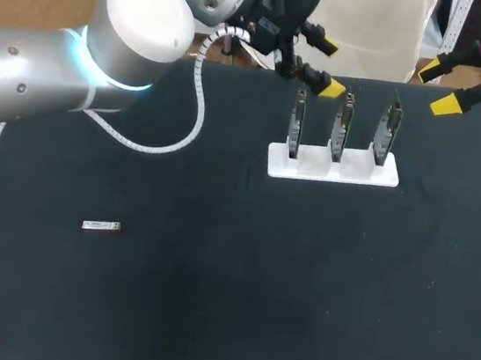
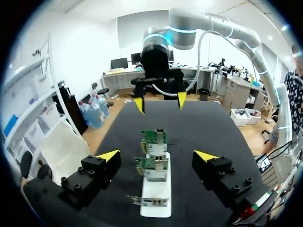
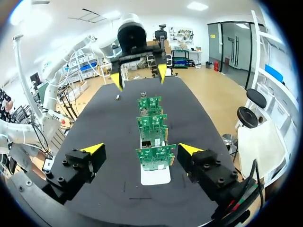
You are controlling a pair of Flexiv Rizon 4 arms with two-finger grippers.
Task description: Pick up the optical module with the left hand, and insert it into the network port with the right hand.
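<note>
The left pincer (image 1: pixel 330 66) is hanging with its fingers spread wide, gripping nothing. Just below and ahead of it, a white holder (image 2: pixel 160 189) is standing on the black table (image 1: pixel 206 309). The holder is carrying three upright circuit boards (image 2: pixel 152 168) in a row that is running away from the pincer, in line with the gap between its two fingers. Beyond the far end of that row, the right pincer (image 1: pixel 439 87) is facing back along it, likewise gaping wide and empty, with the boards lying ahead of its fingers too. The optical module (image 1: pixel 101 226) is lying flat on the table, well apart from both pincers and from the holder, on the side where the left arm (image 1: pixel 50 75) is coming in.
</note>
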